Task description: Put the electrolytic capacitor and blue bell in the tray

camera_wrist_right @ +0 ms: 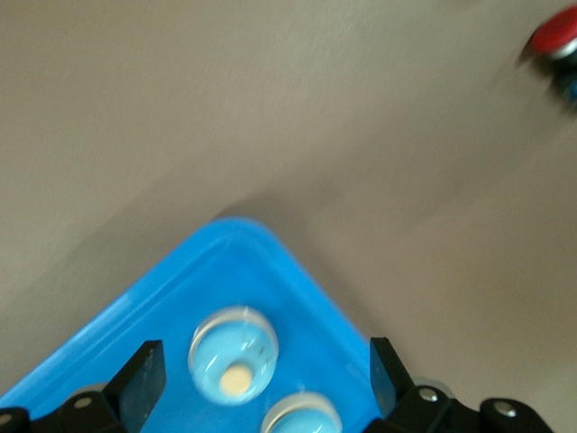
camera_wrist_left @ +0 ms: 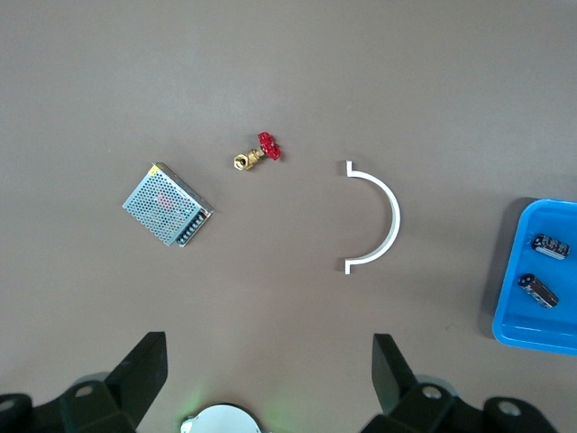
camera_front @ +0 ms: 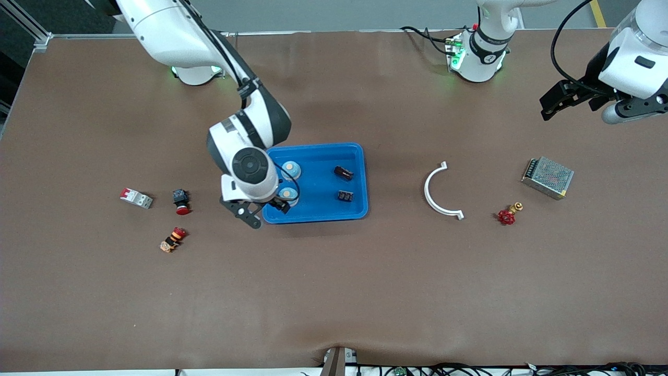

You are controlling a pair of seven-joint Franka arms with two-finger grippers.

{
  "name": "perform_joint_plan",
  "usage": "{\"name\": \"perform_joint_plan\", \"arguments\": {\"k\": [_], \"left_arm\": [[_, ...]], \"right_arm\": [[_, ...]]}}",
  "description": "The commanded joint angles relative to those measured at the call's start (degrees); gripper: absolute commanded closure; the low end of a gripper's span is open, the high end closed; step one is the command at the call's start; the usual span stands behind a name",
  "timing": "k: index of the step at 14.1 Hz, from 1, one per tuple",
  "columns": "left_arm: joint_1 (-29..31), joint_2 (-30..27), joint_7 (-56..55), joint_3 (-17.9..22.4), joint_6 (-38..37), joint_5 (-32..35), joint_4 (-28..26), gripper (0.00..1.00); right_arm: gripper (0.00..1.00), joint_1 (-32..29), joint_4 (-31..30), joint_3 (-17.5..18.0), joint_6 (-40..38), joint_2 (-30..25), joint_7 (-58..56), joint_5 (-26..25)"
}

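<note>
Now right tool [camera_wrist_right: 261, 374] wide open, empty, over tray [camera_wrist_right: 135, 329], left tool [camera_wrist_left: 270, 374] likewise open

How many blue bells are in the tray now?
2. One blue bell lies in the tray at the right arm's end; the second blue bell lies beside it, nearer the front camera, partly covered by the right gripper.

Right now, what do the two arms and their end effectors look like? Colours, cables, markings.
Both arms are glossy white with black joint bands, and black cables run along them. The bases glow green. The right arm's wrist shows a round dark-grey cap, and its right end effector has black fingers. The left end effector is black too, beneath a white and grey housing. In both wrist views the fingers are black wedges.
</note>
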Motion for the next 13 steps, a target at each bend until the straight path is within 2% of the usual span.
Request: {"name": "perform_joint_plan", "arguments": {"k": [1,5,7,11,13], "left_arm": [[1.0,-1.4,1.7,0.2,0.1,-1.6,-0.8,0.00],[0.9,-1.5,2.5,0.3,0.0,-1.6,-0.8,0.00],[1.0,-1.4,2.6,0.3,0.1,-1.6,-0.8,0.00],[0.9,-1.2,2.6,0.3,0.1,-1.6,-0.8,0.00],[0.9,-1.1,2.6,0.3,0.1,-1.6,-0.8,0.00]], "right_arm": [[0.00,-4.2,0.8,0.7,-1.2,-0.2,-6.1,-1.0],[0.00,-10.2,1.1,0.7,-2.0,-0.1,-17.0,-1.0],[0.00,-11.6,1.2,0.7,-2.9,-0.2,-20.8,-1.3],[0.00,-13.6,2.3,0.6,-6.3,-0.5,-25.1,-5.6],[0.00,-14.5,3.6,0.5,-9.5,-1.6,-28.0,-5.7]]}}
